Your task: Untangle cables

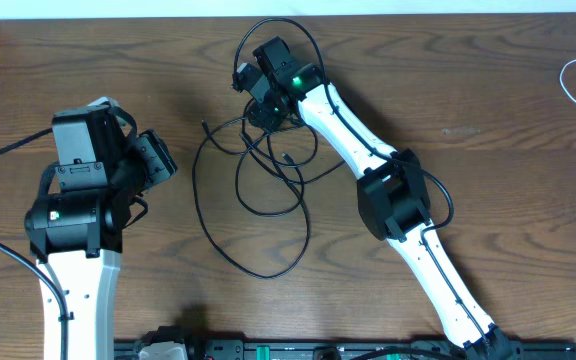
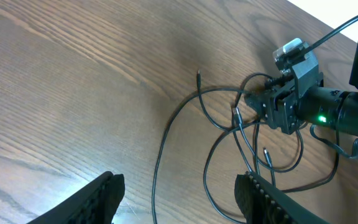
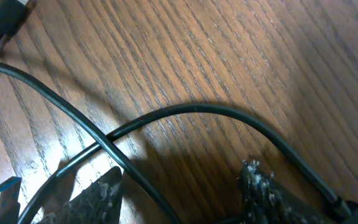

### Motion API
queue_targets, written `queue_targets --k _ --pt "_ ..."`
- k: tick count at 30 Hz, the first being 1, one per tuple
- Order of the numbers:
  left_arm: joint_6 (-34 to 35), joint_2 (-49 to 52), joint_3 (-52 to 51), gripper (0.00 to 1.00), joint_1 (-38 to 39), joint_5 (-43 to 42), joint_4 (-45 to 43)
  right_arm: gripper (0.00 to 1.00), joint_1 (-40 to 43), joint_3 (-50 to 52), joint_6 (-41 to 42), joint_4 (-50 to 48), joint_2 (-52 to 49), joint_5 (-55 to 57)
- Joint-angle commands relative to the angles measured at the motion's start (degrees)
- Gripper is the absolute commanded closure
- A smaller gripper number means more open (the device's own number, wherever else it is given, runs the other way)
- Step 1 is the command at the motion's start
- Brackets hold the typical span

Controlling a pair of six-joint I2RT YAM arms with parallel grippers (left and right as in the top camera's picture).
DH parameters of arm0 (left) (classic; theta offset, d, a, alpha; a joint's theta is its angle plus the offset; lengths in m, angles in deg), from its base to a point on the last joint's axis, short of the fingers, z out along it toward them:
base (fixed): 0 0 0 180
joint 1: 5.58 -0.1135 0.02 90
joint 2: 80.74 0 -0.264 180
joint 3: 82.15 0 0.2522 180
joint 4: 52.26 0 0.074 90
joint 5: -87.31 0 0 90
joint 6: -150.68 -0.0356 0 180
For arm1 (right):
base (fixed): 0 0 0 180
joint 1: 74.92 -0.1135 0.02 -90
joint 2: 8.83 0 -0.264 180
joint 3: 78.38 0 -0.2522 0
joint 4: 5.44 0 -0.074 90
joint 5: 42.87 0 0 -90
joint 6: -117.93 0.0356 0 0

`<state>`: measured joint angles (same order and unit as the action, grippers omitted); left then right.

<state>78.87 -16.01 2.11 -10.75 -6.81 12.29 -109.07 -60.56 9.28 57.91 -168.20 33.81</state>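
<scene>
While your right gripper (image 3: 182, 171) sits low over the far part of the tangle, its jaws stand apart with a crossing of two strands of the black cables (image 3: 197, 109) on the wood just ahead of them, and nothing looks pinched yet. You are, by my reading, at the grasping step of a first separation. The black cables lie in loose overlapping loops in the middle of the worktop (image 1: 448, 60), nearer the far edge. The white cable (image 1: 566, 82) lies coiled well apart in the far right corner, so what is left to undo seems to be the black cables tangled with each other. Your left gripper (image 2: 179, 186) hovers to the left of the tangle, jaws apart and empty. Next, you should take only one strand at that crossing, not both. Then bring the left gripper in to pin a neighbouring loop, so that pulling opens the loops rather than drags the whole bundle across the worktop.
</scene>
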Motion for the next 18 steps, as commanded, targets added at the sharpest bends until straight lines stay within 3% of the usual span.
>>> queue_targets --k 1,12,18 --pt "-0.31 0.02 1.07 0.37 -0.33 0.72 -0.13 0.46 -0.07 0.11 -0.72 0.35 -1.79 -0.33" --pt "-0.31 0.02 1.07 0.37 -0.33 0.72 -0.09 0.55 0.09 0.87 -0.72 0.66 -2.01 -0.33" --pt "-0.31 0.02 1.07 0.37 -0.33 0.72 -0.09 0.87 0.09 1.01 -0.7 0.74 -2.01 -0.33"
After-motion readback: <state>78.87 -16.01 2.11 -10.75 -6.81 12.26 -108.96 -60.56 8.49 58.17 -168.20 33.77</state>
